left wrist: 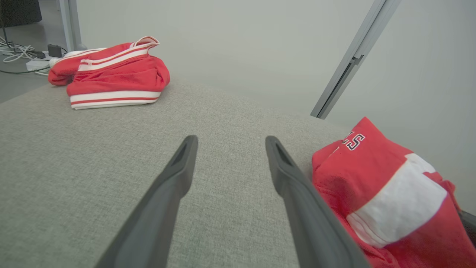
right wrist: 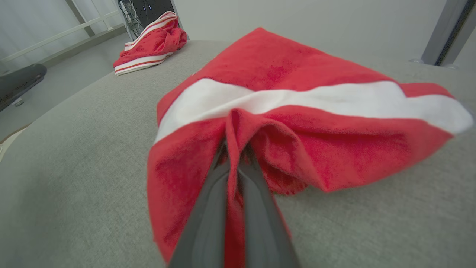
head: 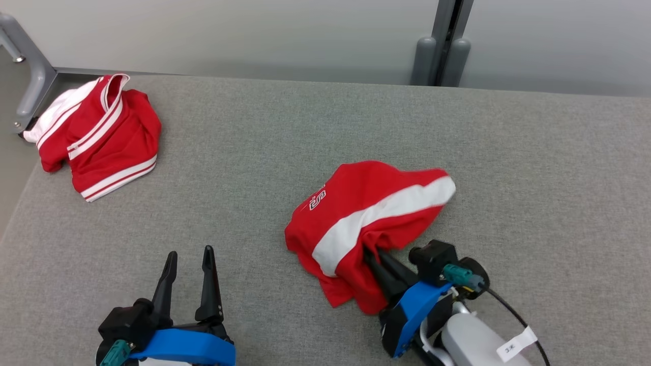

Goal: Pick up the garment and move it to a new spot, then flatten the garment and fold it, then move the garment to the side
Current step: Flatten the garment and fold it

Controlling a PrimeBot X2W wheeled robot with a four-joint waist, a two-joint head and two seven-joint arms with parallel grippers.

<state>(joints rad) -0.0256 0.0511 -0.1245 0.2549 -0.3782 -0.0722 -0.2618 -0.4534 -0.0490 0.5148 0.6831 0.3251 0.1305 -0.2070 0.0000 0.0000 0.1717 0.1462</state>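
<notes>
Two red-and-white pieces lie on the grey cloth-topped bench (head: 254, 152): the garment (head: 366, 203) bunched near the bench's middle, the other garment (head: 101, 132) at its far-left corner. The right hand (head: 376, 256) is clamped on a near fold, a pinch likely meant for lifting. The left hand (head: 190, 254) hovers at the bench's near edge, fingers apart and empty. A pale wall (head: 254, 35) stands behind the bench.

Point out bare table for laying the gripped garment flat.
Bare table: from the bunched garment to the right edge, and between it and the striped garment at the far left corner. Crowded: near edge, by left gripper and right gripper.
</notes>
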